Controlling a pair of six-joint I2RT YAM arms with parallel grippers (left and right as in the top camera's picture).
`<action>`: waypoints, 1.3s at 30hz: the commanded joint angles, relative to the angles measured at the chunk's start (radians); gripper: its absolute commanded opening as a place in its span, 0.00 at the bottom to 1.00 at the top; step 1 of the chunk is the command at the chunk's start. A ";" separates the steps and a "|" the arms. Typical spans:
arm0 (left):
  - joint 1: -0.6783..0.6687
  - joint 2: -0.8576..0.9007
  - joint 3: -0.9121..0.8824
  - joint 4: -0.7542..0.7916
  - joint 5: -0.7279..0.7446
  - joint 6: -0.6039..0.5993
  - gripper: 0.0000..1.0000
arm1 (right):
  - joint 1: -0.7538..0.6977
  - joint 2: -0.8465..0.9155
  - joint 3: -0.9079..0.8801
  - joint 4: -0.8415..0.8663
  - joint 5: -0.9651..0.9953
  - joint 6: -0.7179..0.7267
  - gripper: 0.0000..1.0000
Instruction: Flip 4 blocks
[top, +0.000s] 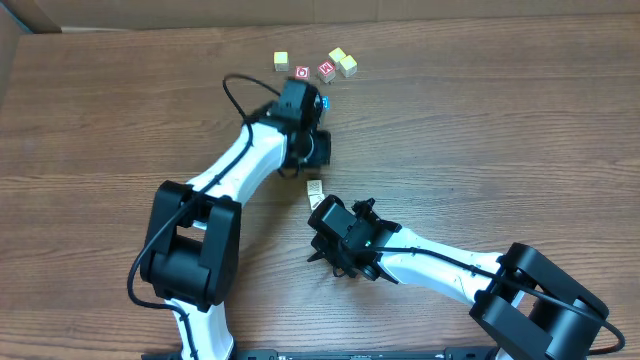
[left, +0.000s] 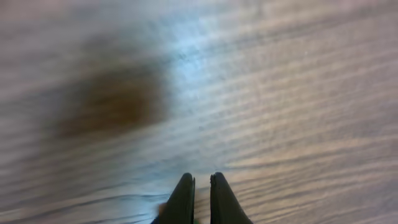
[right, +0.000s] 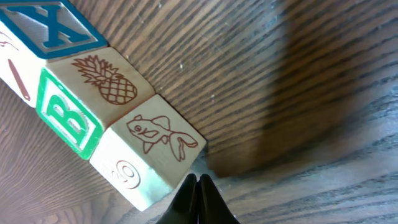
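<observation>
Likely trouble: skidding instead of tipping, with smooth pale wood resting on a slick, grain-printed table (right: 298, 74); slipping off a crisp edge with so narrow a tip; or shunting the green-B cube (right: 68, 118), pressed flush behind the fish cube (right: 155, 149), and the blue X cube (right: 50, 25) beyond that. Closed and empty right gripper (right: 198, 186), tips just beside the fish cube's lower corner. Closed and empty left gripper (left: 202, 183) too, over bare table beyond the cube row's far end. Square, matte cubes with brown line drawings and a raised green letter.
</observation>
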 joint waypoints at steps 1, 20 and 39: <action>0.008 0.006 0.048 -0.042 -0.098 -0.026 0.04 | 0.005 0.010 -0.007 -0.002 -0.019 -0.002 0.04; 0.008 0.007 0.002 -0.318 -0.151 -0.146 0.04 | -0.037 -0.085 -0.003 -0.122 -0.016 -0.317 0.04; 0.008 0.008 -0.090 -0.211 -0.002 -0.161 0.04 | -0.203 -0.084 -0.005 -0.203 -0.008 -0.524 0.04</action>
